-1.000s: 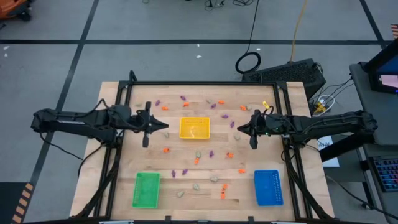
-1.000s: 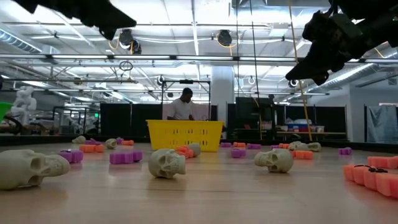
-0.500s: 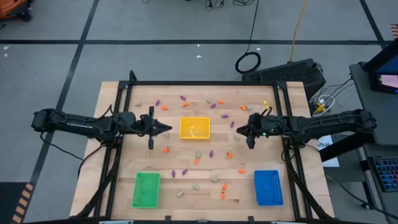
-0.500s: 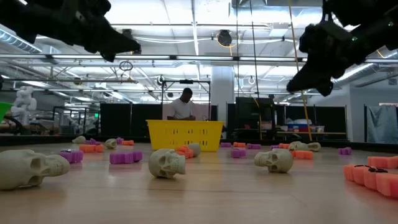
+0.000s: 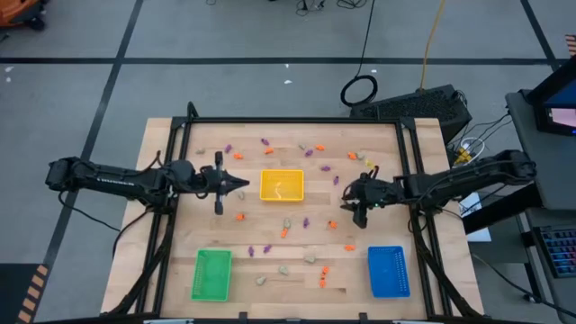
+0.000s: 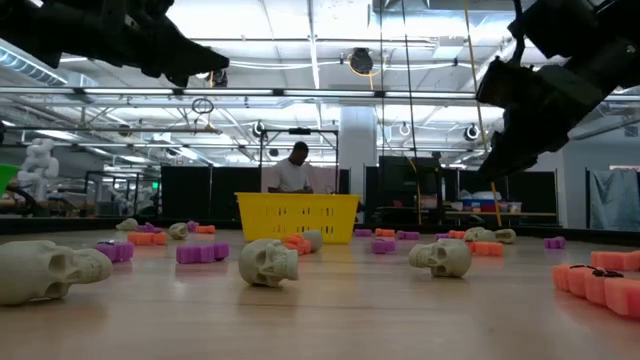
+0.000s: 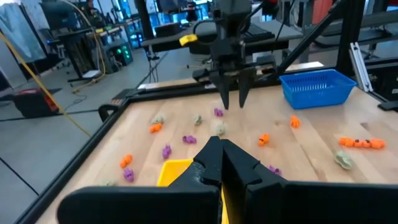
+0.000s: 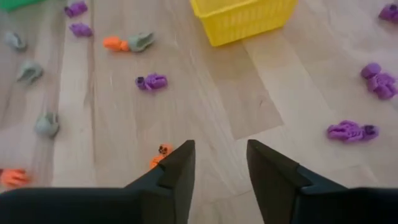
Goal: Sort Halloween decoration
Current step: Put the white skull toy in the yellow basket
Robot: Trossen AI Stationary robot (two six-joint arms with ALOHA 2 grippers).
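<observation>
Tiny orange, purple and pale skull trinkets, the Halloween decoration [image 5: 307, 219], lie scattered on the wooden table. My right gripper [image 8: 221, 163] hovers open above the boards right of the yellow tray [image 5: 282, 185], slanting down. An orange trinket [image 8: 159, 154] lies just ahead of one finger, and a purple one [image 8: 350, 130] lies off to the other side. My left gripper [image 5: 241, 184] hangs shut in the air left of the yellow tray, holding nothing. In the left wrist view its shut fingers [image 7: 221, 158] point across at my right gripper [image 7: 233, 93].
A green tray [image 5: 211, 274] stands at the near left and a blue tray [image 5: 388, 271] at the near right. A black frame [image 5: 288, 121] runs along the table's edges. Skulls [image 6: 268, 262] and purple and orange pieces lie across the middle. A person [image 6: 294, 170] stands far behind the table.
My right gripper has sunk and gone toward the table's near edge, tipping further downward. My left gripper sank a little early on and has kept still since. No trinket has moved.
</observation>
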